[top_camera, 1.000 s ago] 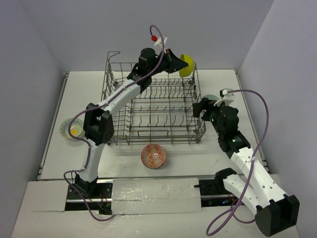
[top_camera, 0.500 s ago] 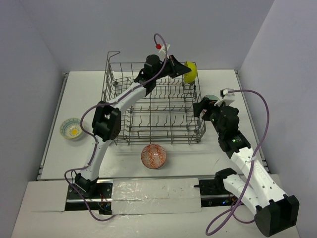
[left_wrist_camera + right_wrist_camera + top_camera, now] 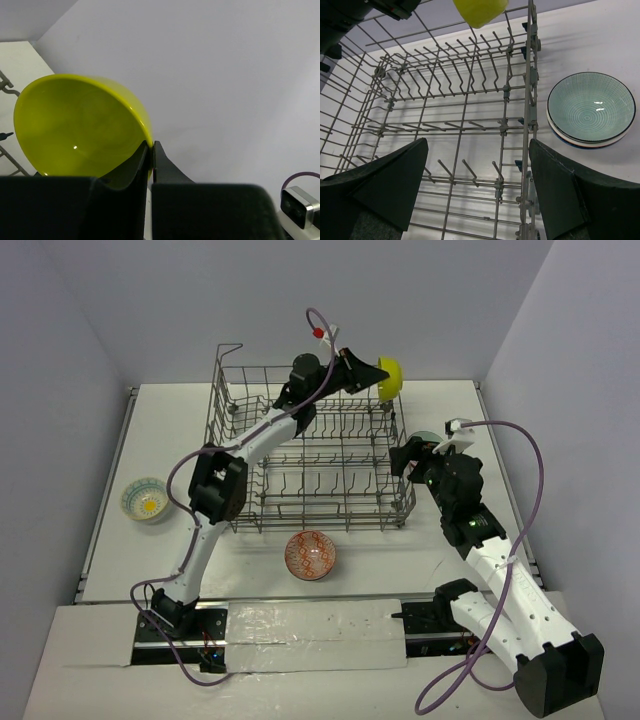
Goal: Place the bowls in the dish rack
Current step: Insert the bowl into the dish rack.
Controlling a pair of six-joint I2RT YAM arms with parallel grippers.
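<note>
Left gripper (image 3: 150, 148): clamped on the rim of the lime bowl (image 3: 390, 378). The bowl has shifted further right and is turned on edge. The dish rack (image 3: 310, 455) far corner lies beneath it.
Right gripper (image 3: 477, 185): jaws wide, unmoved, with the rack just ahead.

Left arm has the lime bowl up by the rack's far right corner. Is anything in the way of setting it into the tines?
Nothing visible. The left gripper holds the lime bowl above the dish rack's far right corner, and the tine rows beneath it are bare.
</note>
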